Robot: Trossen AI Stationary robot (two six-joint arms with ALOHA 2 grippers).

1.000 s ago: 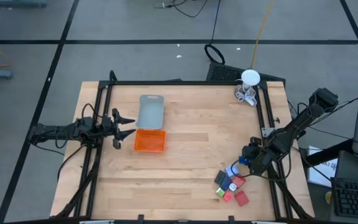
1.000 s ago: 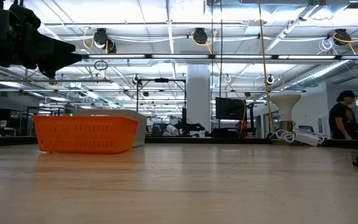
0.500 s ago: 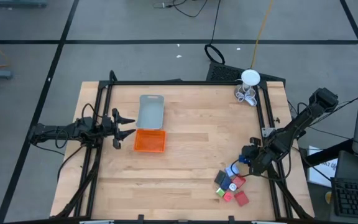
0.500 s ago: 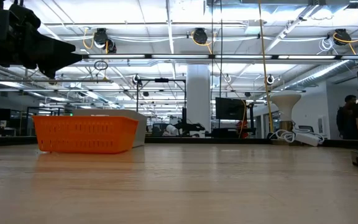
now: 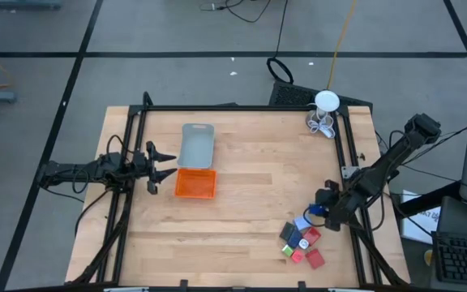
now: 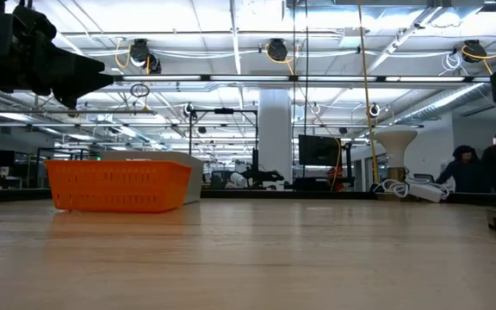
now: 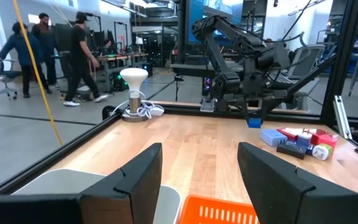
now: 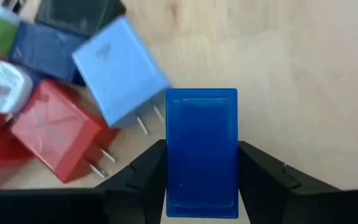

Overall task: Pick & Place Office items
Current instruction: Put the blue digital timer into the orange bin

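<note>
My right gripper [image 8: 202, 168] pinches a blue block [image 8: 202, 149] above the pile [image 5: 302, 242]; left gripper [image 5: 162, 164] waits, fingers spread.

No text, label, brand, number or sign can be read in any view. The face of the blue block [image 8: 201, 152] is plain, the light blue plug adapter [image 8: 120, 70] at its 10 o'clock has a small unreadable dark mark, and nothing legible shows on the orange tray [image 5: 195, 184] or the wooden counter [image 5: 250, 203].
</note>
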